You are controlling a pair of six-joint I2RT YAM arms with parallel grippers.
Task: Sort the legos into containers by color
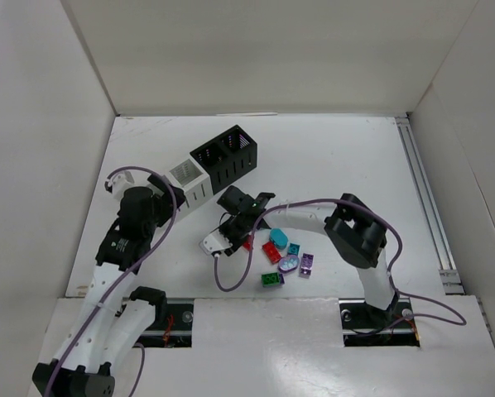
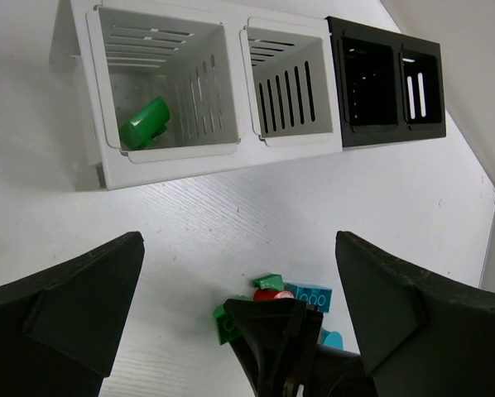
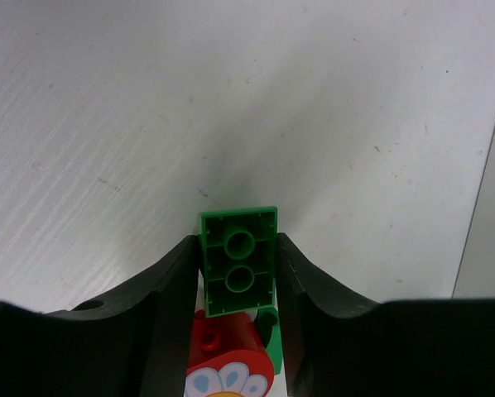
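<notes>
Resting on a white-walled table (image 1: pixel 355 165): two containers (image 1: pixel 198 190), about ten clustered legos (image 1: pixel 271 252); right gripper (image 3: pixel 239 244) pinches green brick (image 3: pixel 239 269), left gripper (image 2: pixel 239 240) gapes empty.

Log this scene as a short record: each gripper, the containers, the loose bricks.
left gripper: open, empty, facing the containers
right gripper: shut on the held green brick
white container: one green piece in the compartment farthest from the black one; next compartment shows nothing
black container: contents cannot be told
loose pile includes: red brick, teal oval, lavender oval, purple brick, loose green brick
</notes>
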